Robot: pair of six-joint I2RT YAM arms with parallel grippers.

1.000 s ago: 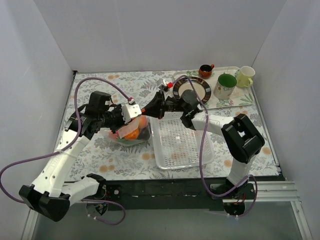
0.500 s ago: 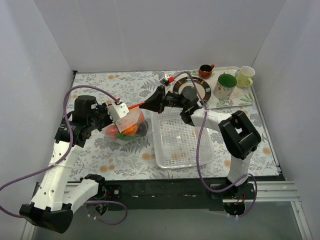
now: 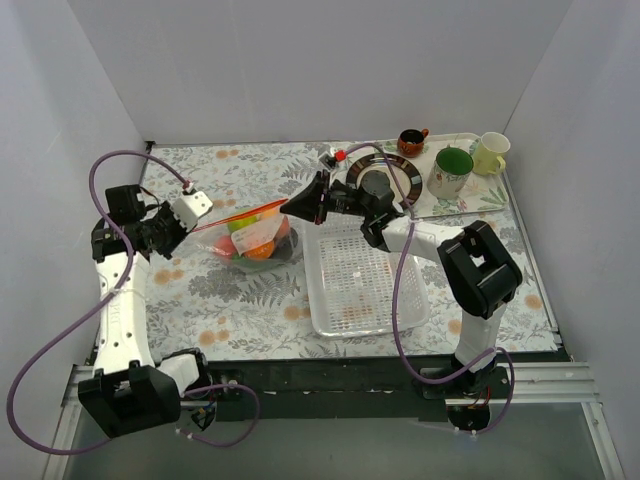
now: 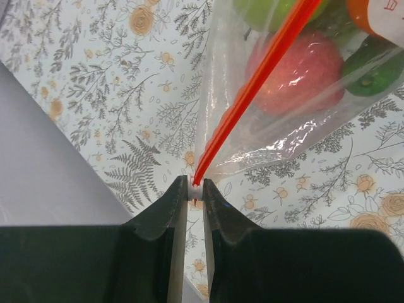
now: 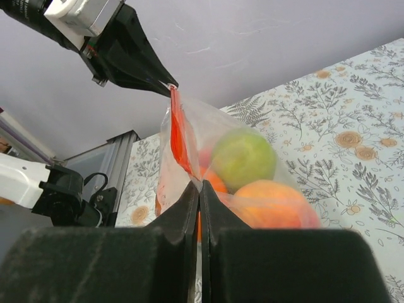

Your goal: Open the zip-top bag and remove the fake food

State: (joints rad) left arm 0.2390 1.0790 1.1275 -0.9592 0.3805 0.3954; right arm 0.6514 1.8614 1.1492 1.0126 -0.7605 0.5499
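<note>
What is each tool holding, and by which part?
Both hold the bag by its red zip strip: the left tool pinches one end, the right tool the other.

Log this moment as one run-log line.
left hand: shut on zip-top bag corner | right hand: shut on opposite end | zip strip: taut between hands | fake food: inside bag

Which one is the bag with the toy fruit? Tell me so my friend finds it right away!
Look at the flowery table, just left of the white plastic mesh basket. Stretched between the left gripper and the right gripper is the clear crinkly plastic bag. Only it has an orange-red zip strip and glossy plastic fruits inside.
</note>
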